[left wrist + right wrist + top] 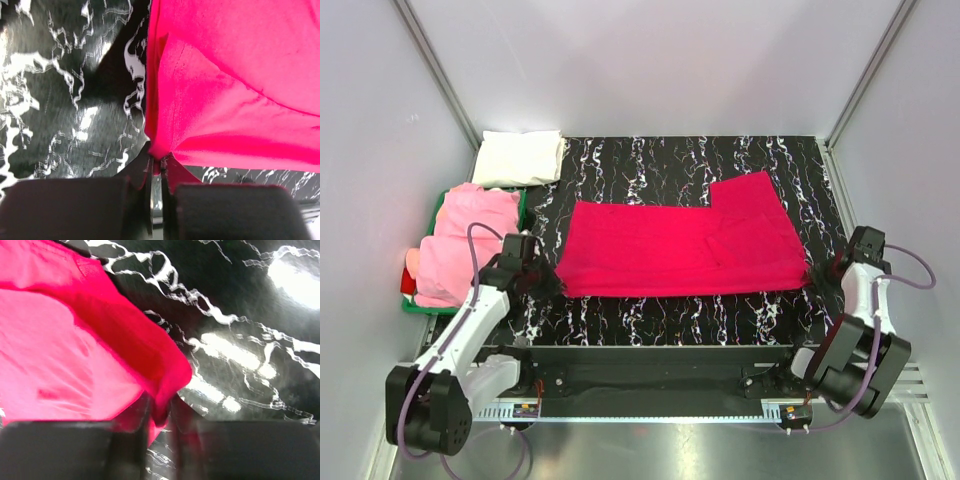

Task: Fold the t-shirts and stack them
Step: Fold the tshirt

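1. The red t-shirt (680, 250) lies folded in half lengthwise in the middle of the black marbled table (650, 320). Its long near hem runs from 8 o'clock to 4 o'clock, and a raised block of cloth sits toward 1 o'clock.
2. The left gripper (159, 165) is clenched on the shirt's near-left corner at 8 o'clock, with a nip of red cloth showing between its fingers.
3. The right gripper (160, 415) is pinched on the near-right corner at 4 o'clock, the hem bunching where it enters the jaws.
4. Step in hand, as I judge it: both near corners are grasped and a lengthwise fold is already made.
5. The next move likely calls for lifting both corners together and carrying them toward 12 o'clock at an even pace, keeping the hem taut so the fold lands straight.
6. Further out, pink shirts (470, 225) are heaped in the green tray (524, 203) at 9 o'clock, and a folded white shirt (523, 157) rests at 10 o'clock.
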